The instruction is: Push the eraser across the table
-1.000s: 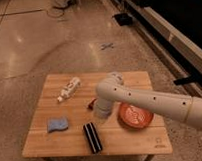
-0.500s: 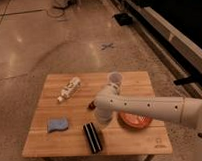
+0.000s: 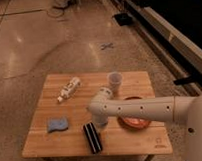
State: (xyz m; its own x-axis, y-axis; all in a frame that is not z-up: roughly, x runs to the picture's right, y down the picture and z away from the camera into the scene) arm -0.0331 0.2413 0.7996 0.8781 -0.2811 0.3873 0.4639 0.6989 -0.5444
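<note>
The eraser (image 3: 92, 138), a black oblong block with a pale stripe, lies near the front edge of the light wooden table (image 3: 131, 139), left of centre. My white arm reaches in from the right across the table. Its wrist bends down so that the gripper (image 3: 99, 123) sits just behind and to the right of the eraser's far end, close to it. The wrist covers most of the gripper, and I cannot tell whether it touches the eraser.
A blue sponge (image 3: 57, 125) lies left of the eraser. A white bottle (image 3: 69, 89) lies at the back left, and a clear cup (image 3: 114, 80) stands at the back. A red bowl (image 3: 133, 119) sits under the forearm. Polished floor lies all around.
The arm has swung left and toward the table's front, bringing the gripper down close to the eraser's far end. The eraser has not visibly moved.
</note>
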